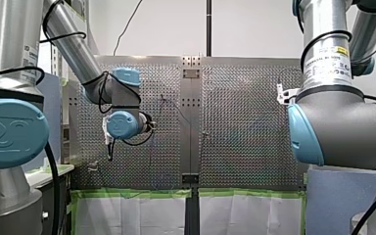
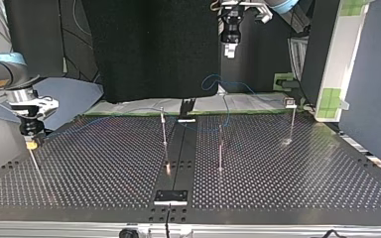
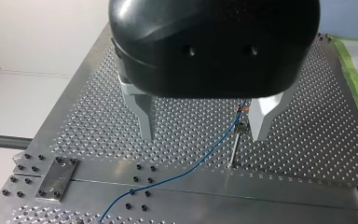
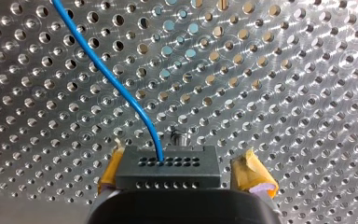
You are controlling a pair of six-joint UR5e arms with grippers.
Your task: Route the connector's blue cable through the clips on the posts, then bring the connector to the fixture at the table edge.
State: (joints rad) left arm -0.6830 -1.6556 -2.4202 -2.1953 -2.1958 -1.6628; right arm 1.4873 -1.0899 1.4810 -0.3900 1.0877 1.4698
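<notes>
Connector (image 4: 168, 170), between my right jaws, one yellow pad (image 4: 108, 176) touching, other apart

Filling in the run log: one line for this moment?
left gripper: open, over post | blue cable: reaches that post's clip | connector: at right gripper

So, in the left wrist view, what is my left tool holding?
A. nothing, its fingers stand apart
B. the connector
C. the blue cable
A: the left tool has its fingers apart with nothing between them; the blue cable runs below it toward a post.
</notes>
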